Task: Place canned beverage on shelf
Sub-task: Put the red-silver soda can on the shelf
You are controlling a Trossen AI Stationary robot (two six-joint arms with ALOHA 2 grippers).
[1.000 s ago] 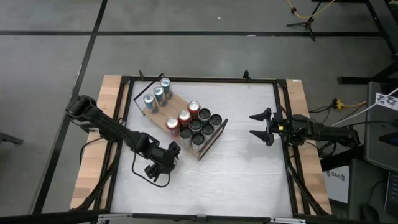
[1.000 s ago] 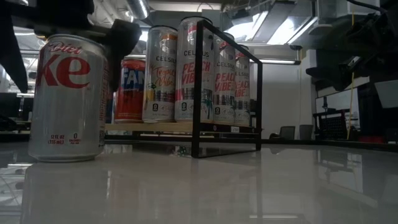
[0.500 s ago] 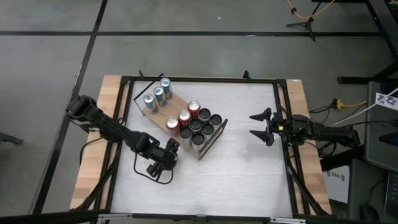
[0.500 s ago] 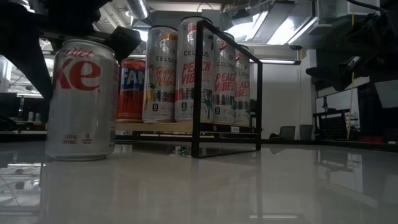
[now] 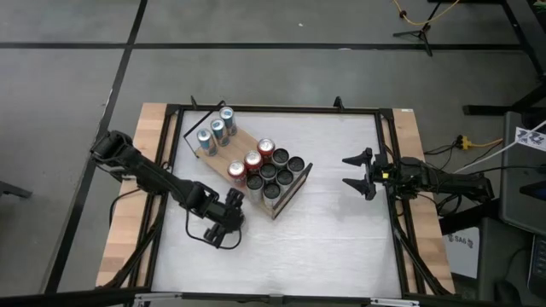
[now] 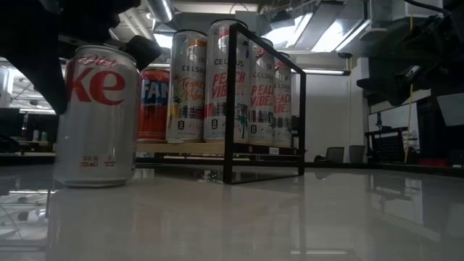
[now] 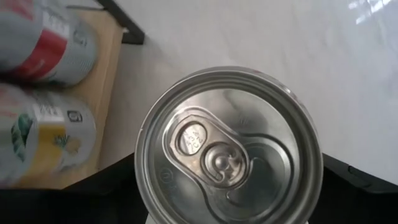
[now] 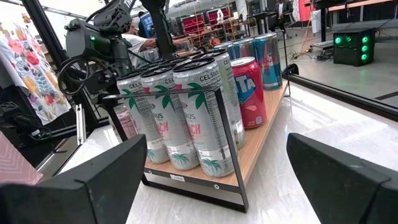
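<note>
Standing upright on white tabletop (image 5: 341,243): silver Diet Coke can (image 6: 98,116), off the shelf (image 5: 233,151), just beside its long edge nr the red cans (image 5: 252,159). Seen from left wrist cam straight down onto lid, pull tab up, can filling most of view, dark gripper parts either side of it. Left gripper (image 5: 224,217) down over the can, arm reaching in from table's left edge. Can clamped between its jaws. In low view, dark gripper bulk above and to both sides of can top.

Shelf = light-wood board on thin black wire frame, set at an angle mid-table. Loaded w/ three blue-silver cans (image 5: 215,128) at one end, red cans in middle, block of six slim Celsius cans (image 5: 274,176) at other end inside wire frame. All upright.

Right gripper (image 5: 357,173) parked nr table's right edge, well apart from shelf, facing it, jaws spread wide, holding nothing.
</note>
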